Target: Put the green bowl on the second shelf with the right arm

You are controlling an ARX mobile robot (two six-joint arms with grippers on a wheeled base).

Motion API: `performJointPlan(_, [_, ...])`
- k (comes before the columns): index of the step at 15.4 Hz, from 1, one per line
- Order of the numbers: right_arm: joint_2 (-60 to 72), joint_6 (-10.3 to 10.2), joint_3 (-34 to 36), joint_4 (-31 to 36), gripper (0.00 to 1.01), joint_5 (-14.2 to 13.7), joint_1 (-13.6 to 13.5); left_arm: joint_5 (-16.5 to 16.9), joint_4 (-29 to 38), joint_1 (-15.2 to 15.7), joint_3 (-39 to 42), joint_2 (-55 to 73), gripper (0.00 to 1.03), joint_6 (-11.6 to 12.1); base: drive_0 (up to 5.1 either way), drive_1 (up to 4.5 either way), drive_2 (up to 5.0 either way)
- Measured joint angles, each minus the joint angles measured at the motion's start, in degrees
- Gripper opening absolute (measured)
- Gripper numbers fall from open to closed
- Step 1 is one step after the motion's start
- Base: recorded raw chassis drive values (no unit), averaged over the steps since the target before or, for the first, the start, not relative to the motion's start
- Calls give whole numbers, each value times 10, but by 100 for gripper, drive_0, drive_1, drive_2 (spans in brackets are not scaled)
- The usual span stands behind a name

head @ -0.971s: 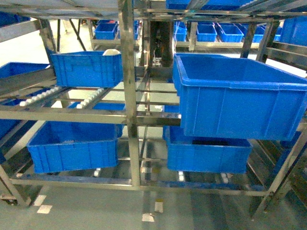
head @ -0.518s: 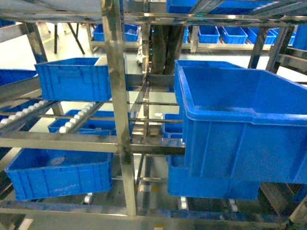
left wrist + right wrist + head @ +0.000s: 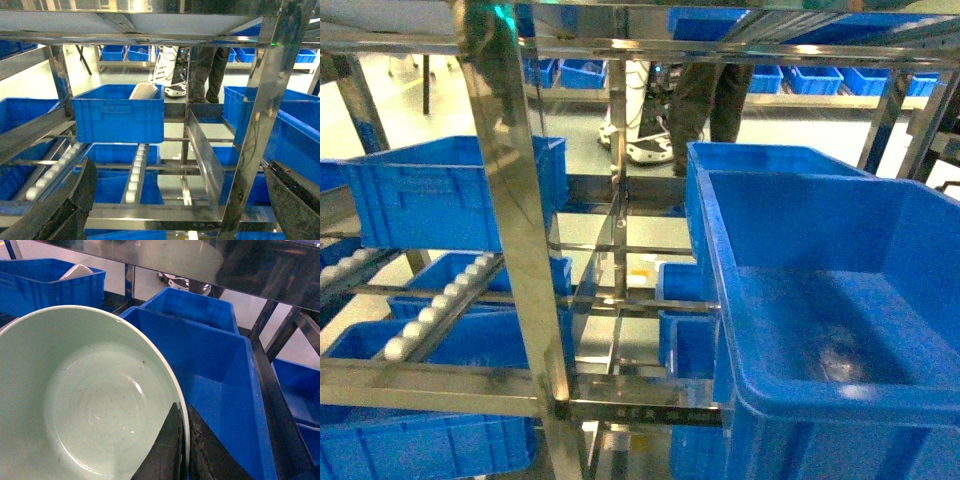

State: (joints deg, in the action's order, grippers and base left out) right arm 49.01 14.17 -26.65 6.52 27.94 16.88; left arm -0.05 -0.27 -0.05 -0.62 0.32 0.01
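The green bowl (image 3: pixel 85 405) fills the left of the right wrist view, pale mint and empty. My right gripper (image 3: pixel 184 422) is shut on its right rim, one finger inside and one outside. The bowl hangs above a big blue crate (image 3: pixel 220 375). That crate (image 3: pixel 840 330) rests on the steel rack at the right of the head view. The second shelf (image 3: pixel 440 385) shows as a steel tier with white roller rails (image 3: pixel 430 310). My left gripper (image 3: pixel 182 205) is open and empty in front of the rack's front beam. Neither gripper nor the bowl appears in the head view.
A steel upright (image 3: pixel 515 250) stands close in front, left of centre. A blue crate (image 3: pixel 117 117) holding a white object (image 3: pixel 142 92) sits on the left rails. More blue crates lie below and behind. A person's legs (image 3: pixel 705 90) stand beyond the rack.
The head view has closed in on the rack. The upright has slid left and the big right crate has grown and dropped lower in the frame.
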Motion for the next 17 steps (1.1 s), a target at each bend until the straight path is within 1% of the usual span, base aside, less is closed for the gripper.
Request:
performJointPlan(10, [0,0,0,-3,2,0,0,0,0,0,0,0,98,0,0,0,0])
performJointPlan(11, [12,11,2,17,2,7,3,0,0,0,0,0,98,0,0,0,0])
performJointPlan(13, [68,47,3,36,2,8,9,0,0,0,0,0,98,0,0,0,0])
performJointPlan(14, [75,49,3,37,2,7,9,0,0,0,0,0,98,0,0,0,0])
performJointPlan(17, [137,69,3,63,2,-3,7,0,0,0,0,0,98,0,0,0,0])
